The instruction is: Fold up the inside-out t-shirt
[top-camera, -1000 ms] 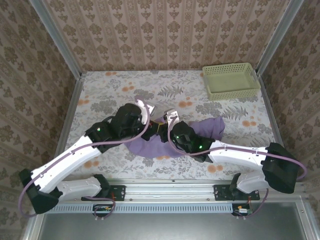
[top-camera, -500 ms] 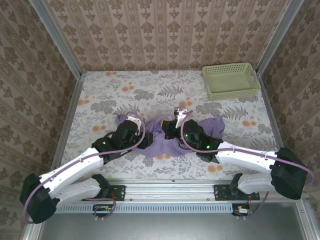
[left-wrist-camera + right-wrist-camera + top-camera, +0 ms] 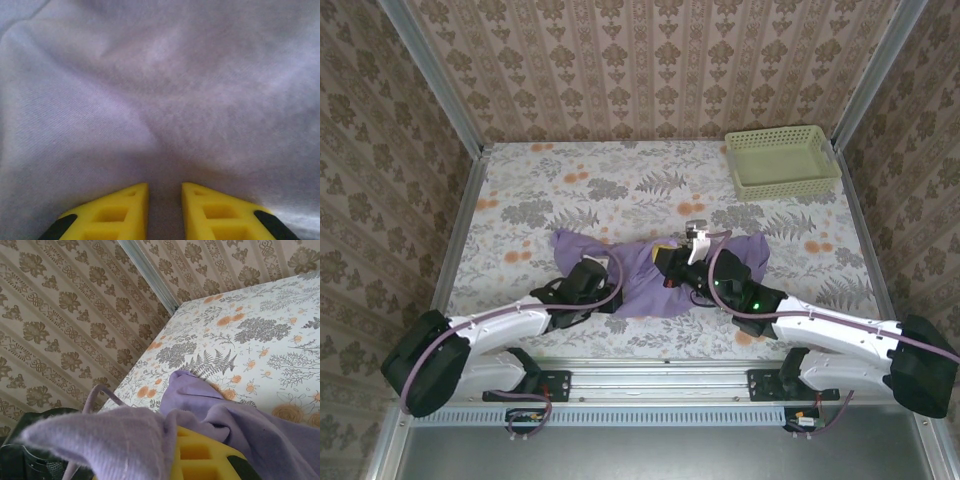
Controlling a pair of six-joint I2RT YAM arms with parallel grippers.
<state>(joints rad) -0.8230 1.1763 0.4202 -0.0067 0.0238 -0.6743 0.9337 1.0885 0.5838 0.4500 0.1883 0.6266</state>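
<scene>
The inside-out t-shirt (image 3: pixel 638 278), lavender and crumpled, lies stretched across the middle of the table. My left gripper (image 3: pixel 611 292) is low on the shirt's near left part. In the left wrist view its yellow fingers (image 3: pixel 125 212) stand close together, with nothing held in the narrow gap and the t-shirt beyond them. My right gripper (image 3: pixel 671 266) is at the shirt's middle, shut on a raised bunch of cloth. In the right wrist view the t-shirt (image 3: pixel 200 397) hangs over the gripper (image 3: pixel 169 442) and hides one finger.
A pale green mesh basket (image 3: pixel 785 187) stands at the far right corner. Patterned walls close the table on three sides, with metal posts at the back corners. The arm bases and a rail run along the near edge. Flowered table surface (image 3: pixel 620 180) lies beyond the shirt.
The left arm has dropped low and its gripper drawn back toward the near edge. The right gripper has shifted a little to the right. The shirt's left end now lies uncovered, spread leftward.
</scene>
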